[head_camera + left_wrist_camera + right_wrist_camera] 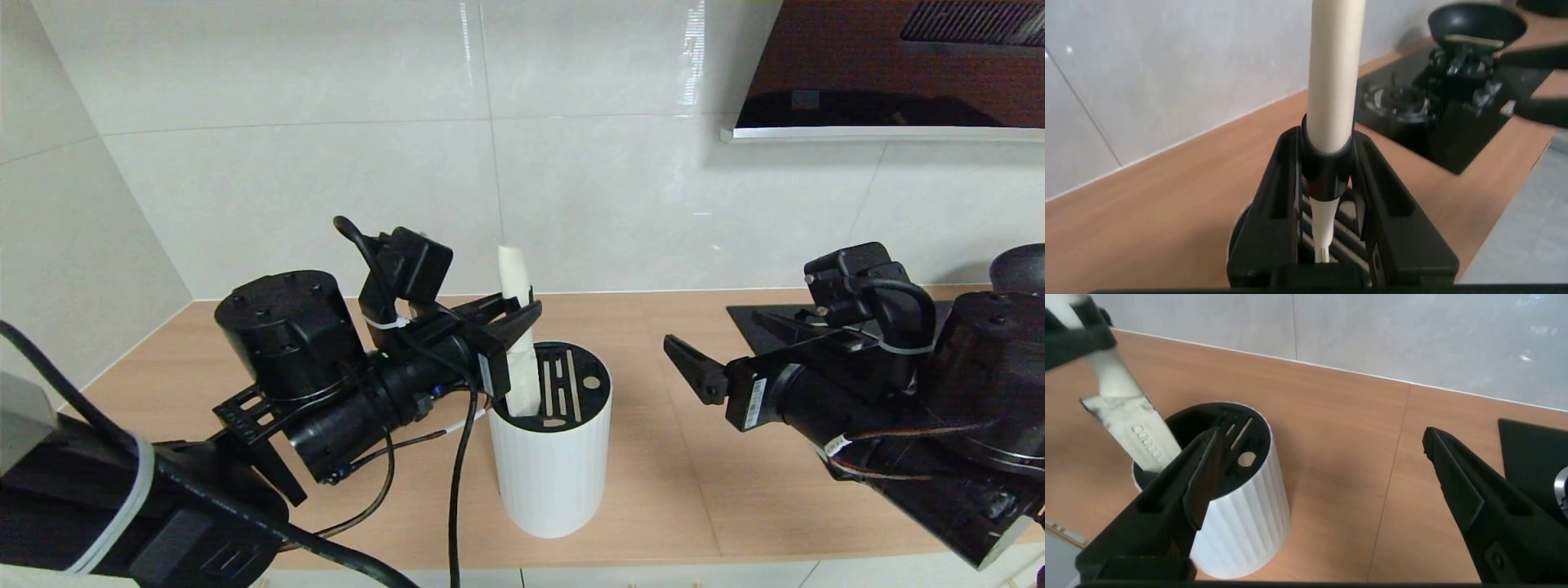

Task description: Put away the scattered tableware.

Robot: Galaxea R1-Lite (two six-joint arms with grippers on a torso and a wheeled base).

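Note:
A white ribbed knife holder (551, 465) with a black slotted top stands on the wooden counter near its front edge. My left gripper (522, 320) is shut on the pale handle of a white knife (514, 282), held upright with its blade tip down in the holder's top. In the left wrist view the handle (1335, 73) rises between the closed fingers (1282, 188). The right wrist view shows the white blade (1135, 429) entering the holder (1249, 514). My right gripper (1323, 457) hangs open and empty to the right of the holder (718, 339).
A black cooktop (767, 314) lies at the back right of the counter, with a black pan (1478, 24) on its burner. A dark range hood (898, 65) hangs above it. Tiled wall stands close behind. Bare wooden counter (678, 490) lies between holder and cooktop.

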